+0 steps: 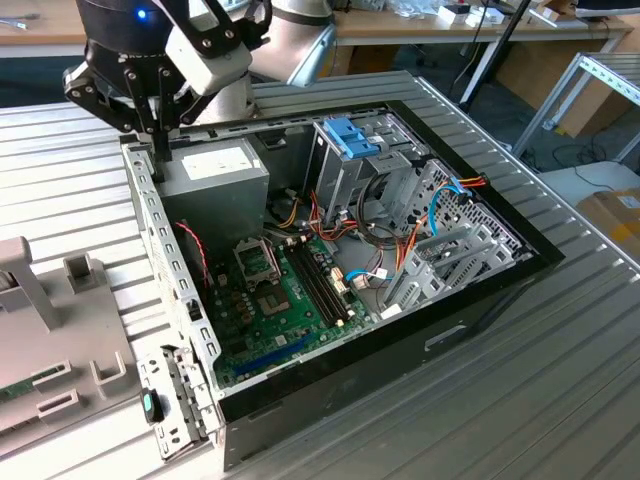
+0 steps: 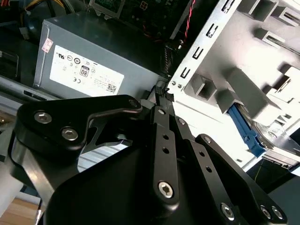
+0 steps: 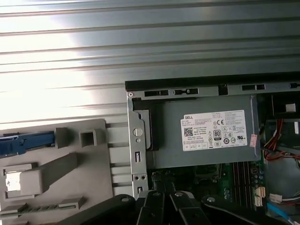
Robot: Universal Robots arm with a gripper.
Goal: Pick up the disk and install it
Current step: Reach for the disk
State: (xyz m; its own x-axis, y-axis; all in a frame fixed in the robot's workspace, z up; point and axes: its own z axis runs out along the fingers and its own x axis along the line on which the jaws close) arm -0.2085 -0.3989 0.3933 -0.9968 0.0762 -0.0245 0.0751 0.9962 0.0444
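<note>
The disk point(image 3: 22, 143) rests in a grey holder point(image 3: 70, 164) just outside the computer case point(image 3: 136, 140), well apart from its bays; in both wrist views its blue carrier edge point(image 2: 246, 133) shows, body mostly hidden

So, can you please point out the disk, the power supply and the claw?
the disk point(image 3: 26, 143): first wrist view, on its blue carrier frame.
the power supply point(image 3: 213, 131): first wrist view, on its white label.
the claw point(image 2: 161, 93): second wrist view, between its fingertips.
</note>
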